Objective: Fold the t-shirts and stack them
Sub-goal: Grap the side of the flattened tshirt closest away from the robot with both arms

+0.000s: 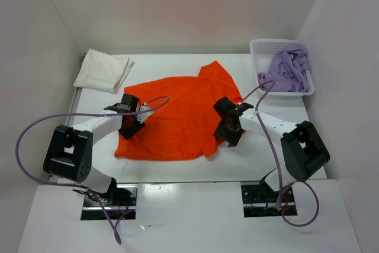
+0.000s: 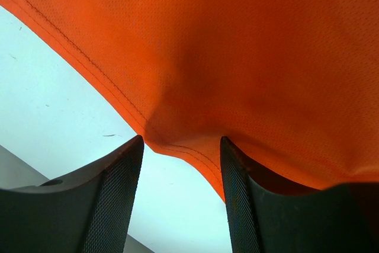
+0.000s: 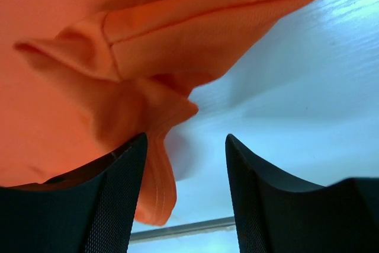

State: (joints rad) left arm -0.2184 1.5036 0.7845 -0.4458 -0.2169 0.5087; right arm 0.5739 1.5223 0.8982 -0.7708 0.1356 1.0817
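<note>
The bright orange t-shirt point(image 1: 177, 117) lies spread flat in the middle of the white table. My left gripper point(image 1: 131, 124) is at its left edge, open. In the left wrist view the stitched hem of the orange t-shirt point(image 2: 237, 57) dips between the tips of my left gripper point(image 2: 182, 138) without being pinched. My right gripper point(image 1: 228, 128) is at the shirt's right edge, also open. In the right wrist view a rumpled fold of the orange t-shirt point(image 3: 89, 75) hangs beside the left finger of my right gripper point(image 3: 186, 136). The cream-white t-shirt point(image 1: 103, 70) lies folded at the back left. The lavender t-shirt point(image 1: 287, 72) is bunched in the basket.
A white perforated basket point(image 1: 260, 44) stands at the back right corner. White walls close in the table point(image 1: 172, 167) on three sides. Purple cables loop from both arms near the front edge.
</note>
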